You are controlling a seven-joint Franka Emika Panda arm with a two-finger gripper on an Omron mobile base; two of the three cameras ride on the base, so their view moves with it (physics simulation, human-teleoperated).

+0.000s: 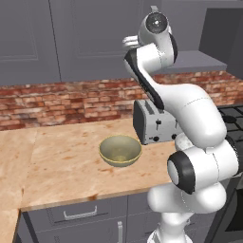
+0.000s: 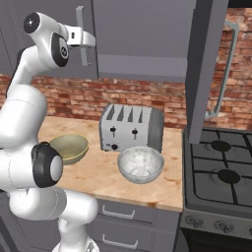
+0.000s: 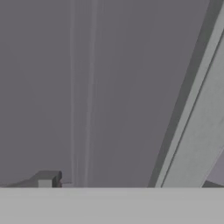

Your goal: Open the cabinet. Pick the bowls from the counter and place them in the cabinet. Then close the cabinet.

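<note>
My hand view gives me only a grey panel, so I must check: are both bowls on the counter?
Observer: Yes. The olive bowl and the white marbled bowl sit on the counter, by the toaster.
Operator: Is any cabinet door open?
Observer: The right door is swung out above the stove.
Operator: Where is the gripper?
Observer: The gripper is up at the left door's handle, jaws apart.

No writing, label, brand or number can be read anywhere (the toaster and stove are plain).
</note>
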